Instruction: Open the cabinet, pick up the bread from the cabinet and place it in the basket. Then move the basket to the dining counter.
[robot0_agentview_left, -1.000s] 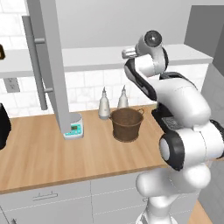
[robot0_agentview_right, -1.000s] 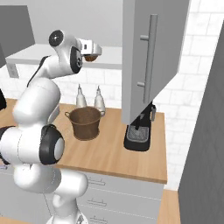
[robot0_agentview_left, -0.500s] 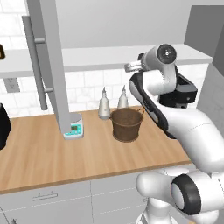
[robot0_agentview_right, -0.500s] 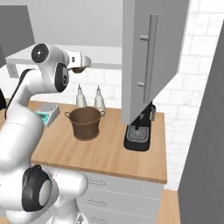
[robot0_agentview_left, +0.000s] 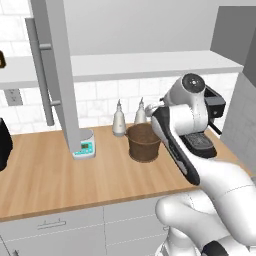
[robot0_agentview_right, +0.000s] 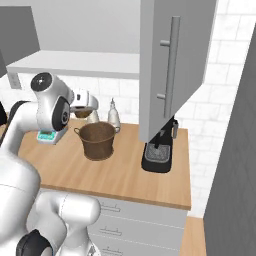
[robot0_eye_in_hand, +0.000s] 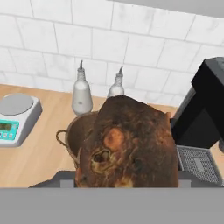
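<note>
- Jaws pinching the bread (robot0_eye_in_hand: 127, 144): the dark brown loaf sits low centre in the hand view, hiding the finger tips. In the right base view the gripper (robot0_agentview_right: 84, 105) holds it at left centre, just above and left of the basket (robot0_agentview_right: 97, 140).
- Change over the last second: the arm has swung from up by the cabinet (robot0_agentview_right: 172, 70) shelf down toward the worktop, carrying the bread with it. The pick-up is therefore done; lowering into the basket appears to be the step in hand.
- Task things: the basket stands at centre of the left base view (robot0_agentview_left: 144, 142), open and apparently empty; in the hand view its rim (robot0_eye_in_hand: 72, 135) peeks out left of the loaf. Cabinet doors hang open.
- Surroundings: two bottles (robot0_eye_in_hand: 82, 92) just behind the basket; a scale (robot0_agentview_left: 83, 146) to its left; a black machine (robot0_agentview_right: 159, 150) well to its right.
- Obstruction: nothing lies between bread and basket; the bottles stand close to the descent path.
</note>
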